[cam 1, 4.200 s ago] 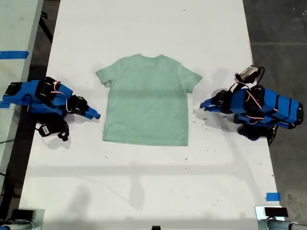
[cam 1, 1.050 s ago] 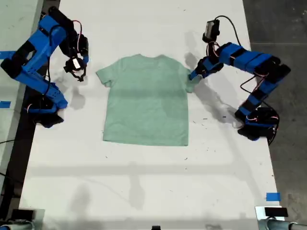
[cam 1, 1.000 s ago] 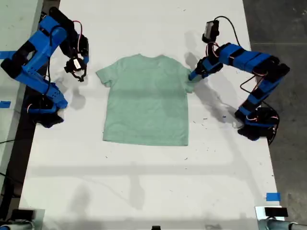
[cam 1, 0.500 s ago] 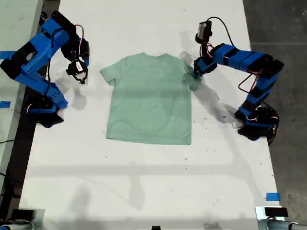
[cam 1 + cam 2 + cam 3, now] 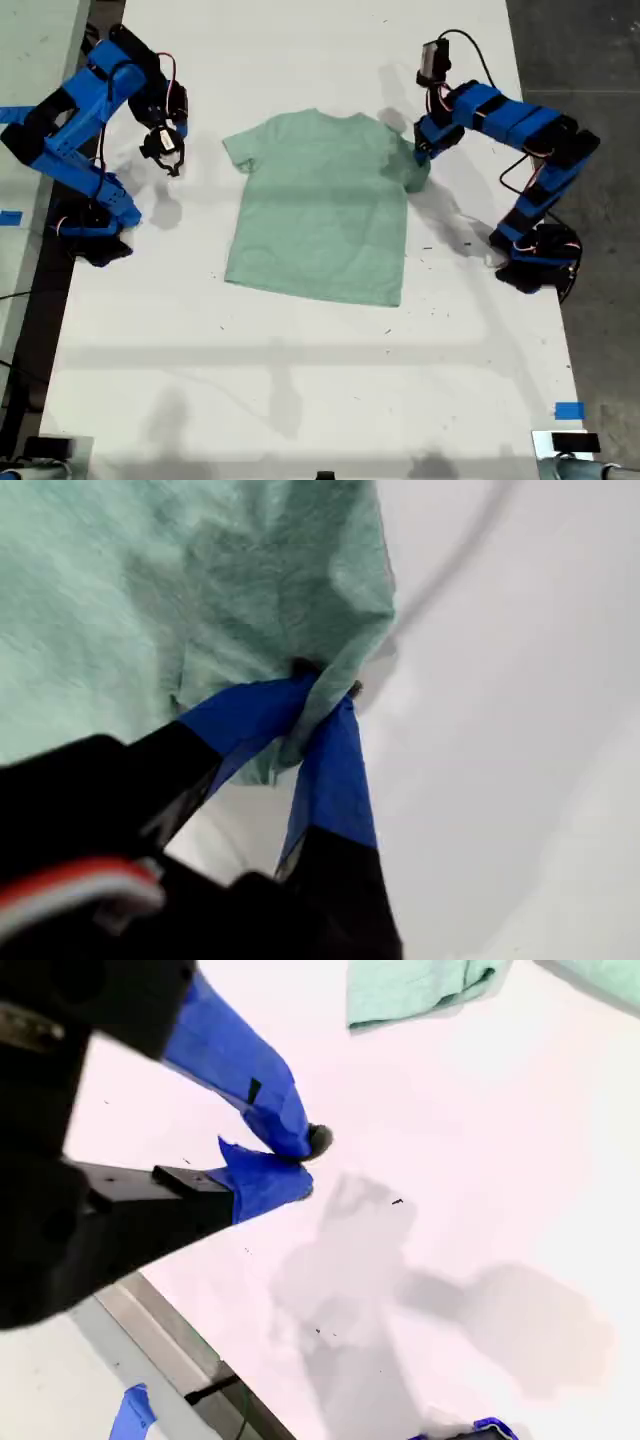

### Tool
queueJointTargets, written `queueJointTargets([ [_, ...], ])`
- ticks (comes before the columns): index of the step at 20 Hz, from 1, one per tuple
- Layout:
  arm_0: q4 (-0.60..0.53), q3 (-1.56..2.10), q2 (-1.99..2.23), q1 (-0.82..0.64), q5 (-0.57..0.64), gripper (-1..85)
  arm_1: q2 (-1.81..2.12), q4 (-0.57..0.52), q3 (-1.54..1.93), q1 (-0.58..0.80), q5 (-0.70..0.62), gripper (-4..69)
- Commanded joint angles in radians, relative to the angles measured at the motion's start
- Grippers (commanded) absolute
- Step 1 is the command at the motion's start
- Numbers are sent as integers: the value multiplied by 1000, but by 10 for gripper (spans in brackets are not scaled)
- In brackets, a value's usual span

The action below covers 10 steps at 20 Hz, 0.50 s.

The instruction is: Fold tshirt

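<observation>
The tshirt (image 5: 320,210) is seen spread almost flat on the white table (image 5: 300,400), a little above the middle of the exterior view, with its round neck toward the top of that frame and its hem toward the bottom; the whole garment is turned slightly, so that the hem slopes down toward the exterior view's right. The sleeve at the exterior view's left lies flat and clear of any arm, while the sleeve at the exterior view's right is bunched and lifted into a small fold. That bunched sleeve is pinched between the blue jaws of my first gripper (image 5: 419,152), which are closed tight on the cloth; in the first wrist view the tshirt (image 5: 200,590) is shown gathered to a point where my first gripper (image 5: 320,695) grips it, the fabric hanging wrinkled around the jaw tips. The arm carrying this gripper is reached in from its base at the right edge of the exterior view. My second gripper (image 5: 165,150) is held above the table in the upper left of the exterior view, near the flat sleeve but apart from it. In the second wrist view my second gripper (image 5: 300,1160) is seen with its jaw tips drawn almost together on nothing, and only a corner of the tshirt (image 5: 415,988) is caught beyond them.
</observation>
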Motion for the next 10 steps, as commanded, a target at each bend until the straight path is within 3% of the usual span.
queueJointTargets([
  [1, -11, -6, 38, 20, -6, 5, 78, 26, -121, -32, 34, -4],
  [10, -15, -6, 37, 18, -8, 4, -161, 267, -761, -272, 233, -4],
])
